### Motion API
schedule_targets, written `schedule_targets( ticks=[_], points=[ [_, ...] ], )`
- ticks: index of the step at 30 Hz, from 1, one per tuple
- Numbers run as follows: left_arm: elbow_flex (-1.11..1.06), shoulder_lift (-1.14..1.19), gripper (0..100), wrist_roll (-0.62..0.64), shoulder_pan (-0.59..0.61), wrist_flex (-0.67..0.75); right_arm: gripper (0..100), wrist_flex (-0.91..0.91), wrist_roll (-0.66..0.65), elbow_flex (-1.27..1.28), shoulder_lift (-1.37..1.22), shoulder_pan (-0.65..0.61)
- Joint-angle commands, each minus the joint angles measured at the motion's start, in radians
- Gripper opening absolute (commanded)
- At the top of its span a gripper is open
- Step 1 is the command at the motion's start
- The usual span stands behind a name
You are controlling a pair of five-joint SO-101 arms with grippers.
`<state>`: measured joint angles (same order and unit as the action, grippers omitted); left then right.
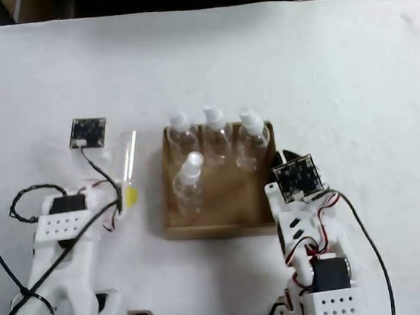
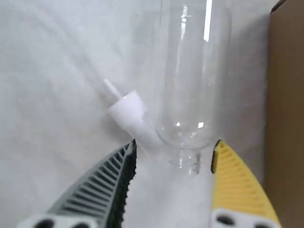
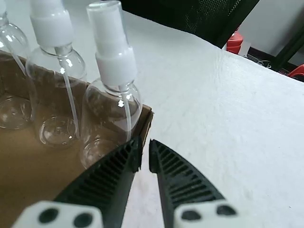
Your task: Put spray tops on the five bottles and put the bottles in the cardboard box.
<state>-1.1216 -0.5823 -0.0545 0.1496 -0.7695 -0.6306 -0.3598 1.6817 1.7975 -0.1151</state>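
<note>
White-cloth worktop (image 1: 350, 69), dark chair (image 3: 213, 19) past far edge: cardboard box (image 1: 220, 220) mid near edge holds four topped bottles (image 1: 189, 180); fifth bottle (image 2: 194, 71), uncapped, lies between open left fingers (image 2: 107, 183); right fingers (image 3: 111, 178) nearly closed at box's right wall.

I'm working over a table (image 1: 335, 63) spread with a white cloth. The cardboard box (image 1: 217, 229) sits flat on it near the middle. Just to the box's left, a clear uncapped bottle (image 2: 194, 71) lies on its side on the cloth, with a loose white spray top (image 2: 128, 111) lying right beside it.
</note>
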Motion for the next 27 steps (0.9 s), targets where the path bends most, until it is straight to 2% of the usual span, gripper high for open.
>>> schedule_targets(
  ticks=[1, 9, 12, 27],
  points=[
    [0.003, -0.007, 24, 0.011, -0.048, 0.009, 1.7, 0.013, -0.009, 0.009, 0.004, 0.002],
    [-0.003, 0.002, 24, 0.018, -0.061, 0.071, 1.7, 0.013, -0.009, 0.009, 0.004, 0.004],
    [-0.003, 0.002, 21, 0.018, -0.059, 0.075, 1.7, 0.01, -0.009, 0.009, 0.004, 0.005],
    [-0.002, 0.004, 20, 0.011, -0.059, 0.035, 1.7, 0.007, -0.009, 0.009, 0.004, 0.004]
  ],
)
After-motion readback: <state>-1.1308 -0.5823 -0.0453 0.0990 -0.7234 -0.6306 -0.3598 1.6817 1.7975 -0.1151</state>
